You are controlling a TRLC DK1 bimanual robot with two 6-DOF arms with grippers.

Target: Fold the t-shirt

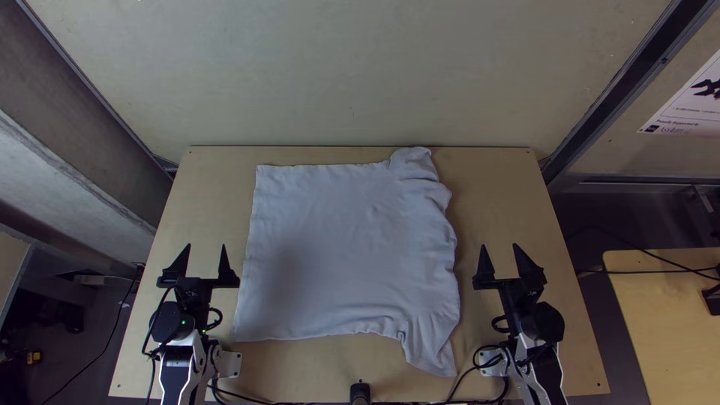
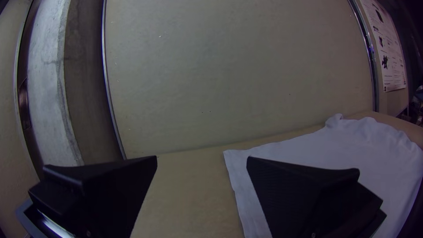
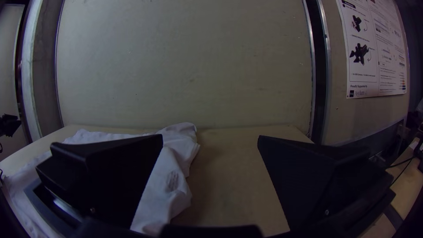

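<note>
The white t-shirt [image 1: 337, 247] lies mostly spread on the tabletop [image 1: 300, 367], between the two sets of jaws and held by neither; the left gripper [image 1: 206, 246] is beside the shirt's fairly straight left edge, its jaws wide apart with nothing between them; the right gripper [image 1: 500, 246] is beside the opposite edge, its jaws also wide apart and gripping nothing; that right edge is rumpled and gathered, with a bunched corner at the far end and a creased flap reaching toward the near side of the tabletop; in the left wrist view, cloth shows past one of the jaws; in the right wrist view, the rumpled edge appears in the gap between the jaws.
</note>
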